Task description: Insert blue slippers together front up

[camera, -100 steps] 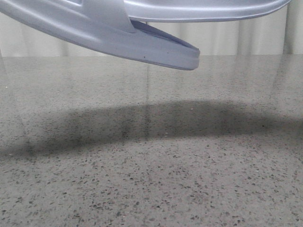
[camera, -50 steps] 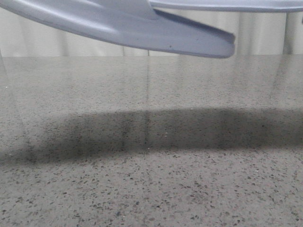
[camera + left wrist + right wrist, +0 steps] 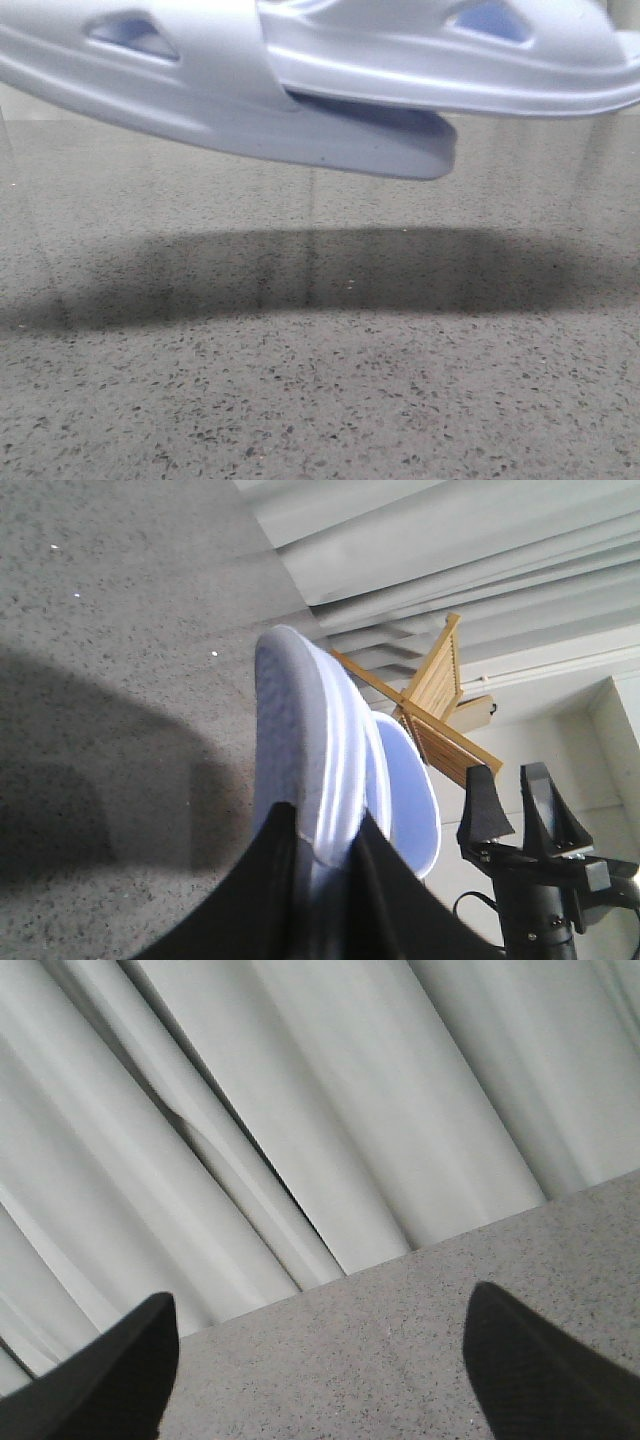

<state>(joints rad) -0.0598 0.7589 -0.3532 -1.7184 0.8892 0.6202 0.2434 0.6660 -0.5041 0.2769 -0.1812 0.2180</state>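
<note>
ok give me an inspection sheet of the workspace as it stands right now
Surface: speckled grey stone table, a wide shadow across it.
Job's things: blue slippers nested together, held off the table.
Clutter: nothing seen.
Hands: left hand shut on the blue slippers' edge; right hand open, holding nothing.
Cables: a dark lead by the right hand.
Surroundings: pale curtain; wooden frame behind.

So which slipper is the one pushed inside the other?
Look above the speckled grey table, where two pale blue slippers hang in the air. The inner slipper is on the right, its end pushed into the outer slipper, whose strap overlaps it.
</note>
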